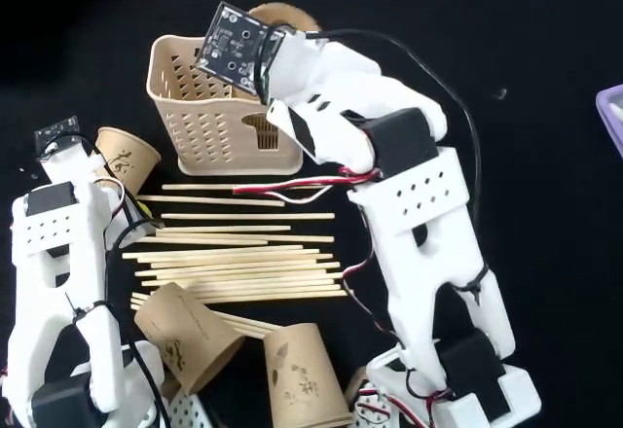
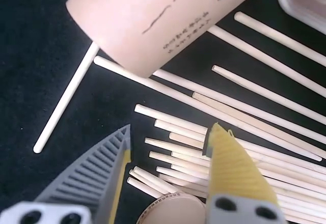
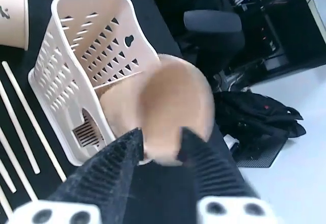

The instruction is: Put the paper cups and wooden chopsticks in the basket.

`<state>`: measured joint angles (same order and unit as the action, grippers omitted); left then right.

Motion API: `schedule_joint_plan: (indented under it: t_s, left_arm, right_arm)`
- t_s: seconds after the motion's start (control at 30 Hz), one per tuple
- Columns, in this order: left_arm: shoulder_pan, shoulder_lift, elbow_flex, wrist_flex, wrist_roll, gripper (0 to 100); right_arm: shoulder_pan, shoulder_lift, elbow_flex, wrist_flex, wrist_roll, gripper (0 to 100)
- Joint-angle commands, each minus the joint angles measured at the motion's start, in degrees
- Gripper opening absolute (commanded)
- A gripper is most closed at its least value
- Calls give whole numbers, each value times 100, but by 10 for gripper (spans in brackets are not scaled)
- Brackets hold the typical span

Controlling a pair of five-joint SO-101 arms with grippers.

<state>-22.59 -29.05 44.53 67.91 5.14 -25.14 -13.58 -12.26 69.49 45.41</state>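
- Your right gripper (image 3: 159,138) is opening on a paper cup (image 3: 175,102), letting it go by the basket (image 3: 86,56) rim.
- Your left gripper (image 2: 171,127) hangs with jaws apart over the wooden chopsticks (image 2: 244,112) scattered on the black table (image 1: 545,204), near a second cup (image 2: 153,15) lying on its side.
- A third cup (image 1: 185,336) and a fourth cup (image 1: 307,374) lie side by side at the near edge of the chopsticks.

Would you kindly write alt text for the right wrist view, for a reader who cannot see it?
The right tool releases a brown paper cup close to the rim of a pale perforated basket on a black table. Wooden chopsticks and a second paper cup are on the table beside the basket.
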Motion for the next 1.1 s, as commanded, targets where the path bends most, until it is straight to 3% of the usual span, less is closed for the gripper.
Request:
schedule_joint_plan:
  t_s: [0.0, 0.2, 0.5, 0.8, 1.07]
  left_arm:
    - [22, -167, -66, -44, 18, 241]
    - [22, -167, -66, -53, 18, 241]
    - [22, -167, -66, -53, 9, 241]
    - [22, -167, -66, -62, 9, 241]
    - [57, -167, -75, -62, 9, 241]
  right_arm:
    - [-167, -215, -418, 211, 26, 227]
    - [-510, -620, -664, 941, 26, 170]
    - [-1292, -1842, -470, 3182, 18, 154]
    - [-1916, -4259, 2659, 3147, -246, 152]
    - [-3156, -6167, 5516, 2945, -668, 152]
